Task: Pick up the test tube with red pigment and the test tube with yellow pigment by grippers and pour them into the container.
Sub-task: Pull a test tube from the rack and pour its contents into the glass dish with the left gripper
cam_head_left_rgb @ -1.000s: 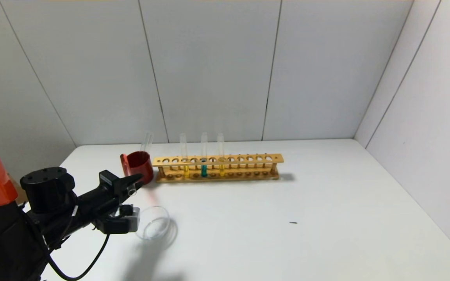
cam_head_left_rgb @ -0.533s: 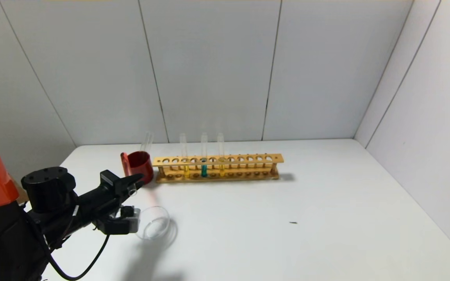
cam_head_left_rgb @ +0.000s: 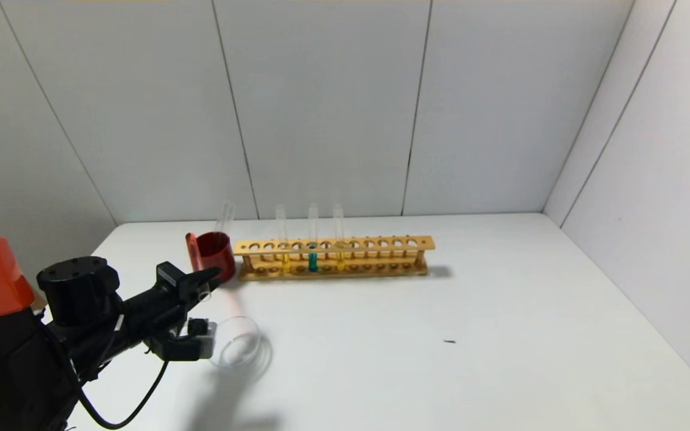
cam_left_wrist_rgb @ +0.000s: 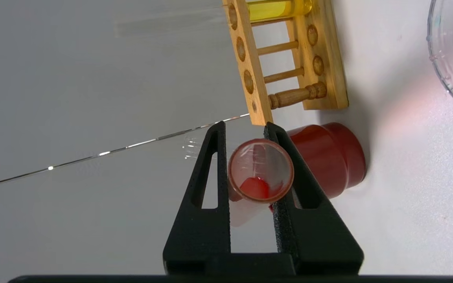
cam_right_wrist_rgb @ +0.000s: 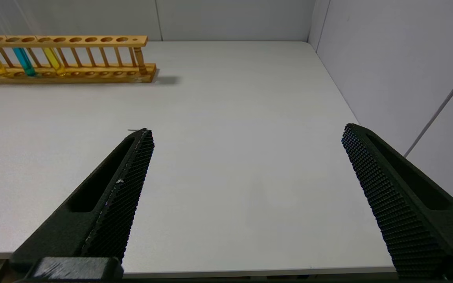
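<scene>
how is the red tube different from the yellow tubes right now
The red tube is clamped in the left pincer, tipped over near the glass dish; the yellow tubes stand upright in the wooden rack. The red tube holds a long column of red liquid; the yellow tubes each hold a column of liquid at the bottom. All are slim clear glass.

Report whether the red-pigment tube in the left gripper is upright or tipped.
Tipped. The test tube with red pigment lies nearly level in the shut left gripper, mouth toward the wrist camera, red liquid pooled along its lower wall.
</scene>
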`<state>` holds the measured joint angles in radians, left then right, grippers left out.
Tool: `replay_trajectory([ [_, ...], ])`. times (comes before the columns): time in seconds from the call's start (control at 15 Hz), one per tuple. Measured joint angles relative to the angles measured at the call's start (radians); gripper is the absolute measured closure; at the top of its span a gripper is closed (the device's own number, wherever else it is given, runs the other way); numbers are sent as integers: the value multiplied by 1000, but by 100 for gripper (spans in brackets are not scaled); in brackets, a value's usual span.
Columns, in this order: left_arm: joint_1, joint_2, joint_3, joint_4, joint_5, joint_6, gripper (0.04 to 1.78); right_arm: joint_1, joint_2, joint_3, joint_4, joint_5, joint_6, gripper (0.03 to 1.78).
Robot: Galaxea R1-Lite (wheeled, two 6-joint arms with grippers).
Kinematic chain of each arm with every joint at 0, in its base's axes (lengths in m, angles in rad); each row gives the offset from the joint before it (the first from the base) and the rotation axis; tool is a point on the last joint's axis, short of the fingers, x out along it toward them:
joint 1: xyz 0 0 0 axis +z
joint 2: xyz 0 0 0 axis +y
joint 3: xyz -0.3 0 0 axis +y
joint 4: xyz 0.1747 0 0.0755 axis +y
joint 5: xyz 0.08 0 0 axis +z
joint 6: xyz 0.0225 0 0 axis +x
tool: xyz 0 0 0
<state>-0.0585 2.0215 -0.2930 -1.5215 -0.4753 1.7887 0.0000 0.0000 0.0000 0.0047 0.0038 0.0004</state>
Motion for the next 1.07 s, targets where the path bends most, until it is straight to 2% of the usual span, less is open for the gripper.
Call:
replay_trajectory([
  [1.07,-3,31,-22,0,23,72,147,0,0,0,0,0,0,6],
])
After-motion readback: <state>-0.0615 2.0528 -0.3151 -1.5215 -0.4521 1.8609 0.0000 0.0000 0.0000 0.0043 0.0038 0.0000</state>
